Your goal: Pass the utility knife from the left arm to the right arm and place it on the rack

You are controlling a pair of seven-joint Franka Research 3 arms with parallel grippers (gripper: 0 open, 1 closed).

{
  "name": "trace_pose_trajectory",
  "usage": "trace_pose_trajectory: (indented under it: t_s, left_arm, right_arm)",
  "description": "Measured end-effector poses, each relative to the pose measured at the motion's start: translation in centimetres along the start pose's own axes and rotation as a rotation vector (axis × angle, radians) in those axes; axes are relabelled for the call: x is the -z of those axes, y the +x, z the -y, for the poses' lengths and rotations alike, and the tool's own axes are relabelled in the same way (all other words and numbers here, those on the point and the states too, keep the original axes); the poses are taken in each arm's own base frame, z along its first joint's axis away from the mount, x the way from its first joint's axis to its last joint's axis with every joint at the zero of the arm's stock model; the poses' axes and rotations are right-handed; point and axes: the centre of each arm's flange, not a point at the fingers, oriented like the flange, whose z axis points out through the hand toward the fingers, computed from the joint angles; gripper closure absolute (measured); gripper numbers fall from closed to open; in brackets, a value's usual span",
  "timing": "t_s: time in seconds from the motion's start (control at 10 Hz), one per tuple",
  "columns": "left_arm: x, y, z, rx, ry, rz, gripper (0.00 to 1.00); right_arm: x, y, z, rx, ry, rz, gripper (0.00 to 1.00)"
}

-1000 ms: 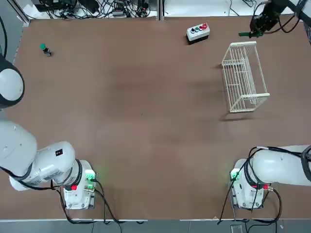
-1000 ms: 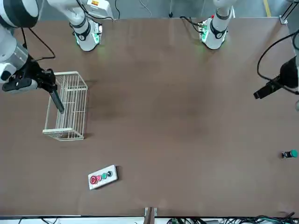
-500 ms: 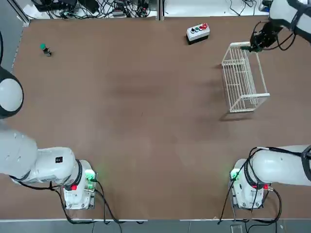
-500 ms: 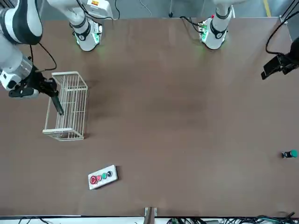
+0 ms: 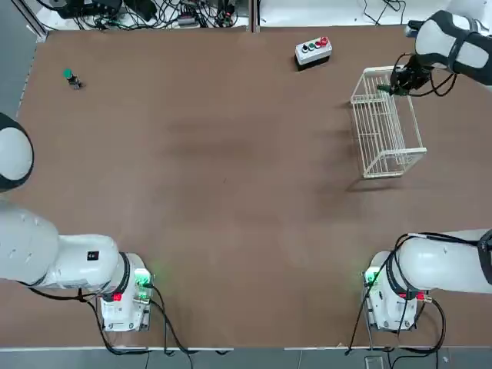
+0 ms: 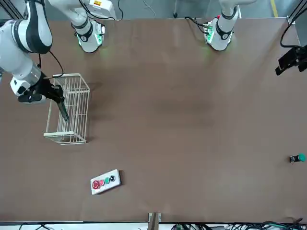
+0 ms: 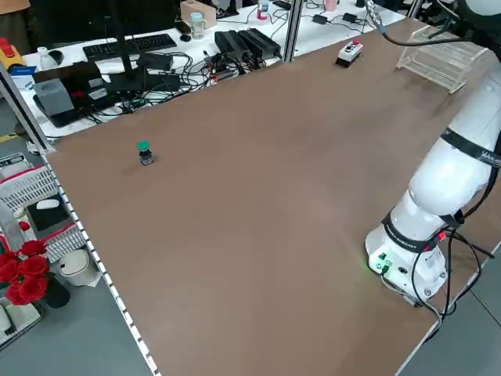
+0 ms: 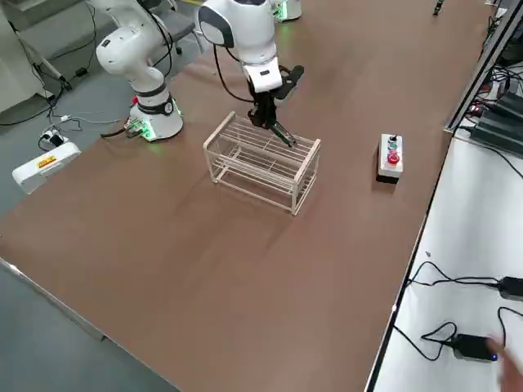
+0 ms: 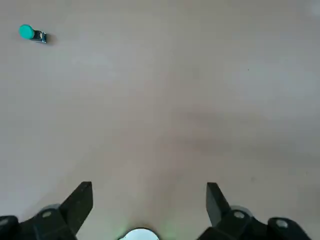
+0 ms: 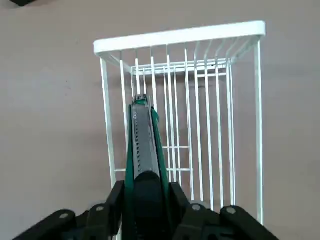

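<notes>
My right gripper [image 6: 49, 92] is shut on the utility knife [image 6: 63, 109], a slim dark green-black stick. It holds the knife over the far end of the white wire rack [image 6: 73, 125], blade end slanting down among the top bars. In the right wrist view the knife [image 10: 142, 142] points from between the fingers into the rack [image 10: 220, 125]. From above, the gripper [image 5: 400, 79] sits at the rack's [image 5: 378, 134] far rim. My left gripper [image 6: 290, 61] hangs open and empty at the table's left side, its fingers [image 9: 80, 200] spread wide over bare table.
A grey button box [image 5: 313, 51] lies at the far edge, left of the rack. A small green-topped knob [image 5: 71, 78] stands near the far left corner. Cables and desks crowd the space beyond the far edge.
The right gripper has carried the knife from beyond the rack's far end to above its far rim and lowered it. The left gripper has drawn back toward its base.
</notes>
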Motion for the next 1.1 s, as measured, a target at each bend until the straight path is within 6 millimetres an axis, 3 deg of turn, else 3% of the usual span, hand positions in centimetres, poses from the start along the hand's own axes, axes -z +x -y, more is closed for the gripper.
trace_pose_trajectory:
  t_s: [0.3, 0.7, 1.1]
  left_arm:
    - [0.4, -0.8, -0.6, -0.012, 0.002, 0.013, 0.0]
    - [0.1, -1.3, -2.6, -0.052, 0.004, 0.018, 0.0]
    - [-0.8, -0.9, -2.7, -0.052, 0.006, 0.035, 0.0]
  right_arm:
    - [-1.8, 0.0, 0.1, -0.001, -0.003, -0.011, 0.58]
    - [-2.7, -0.3, 0.1, -0.003, -0.001, 0.006, 0.58]
    - [-5.3, -0.7, -0.3, -0.013, -0.006, 0.044, 0.58]
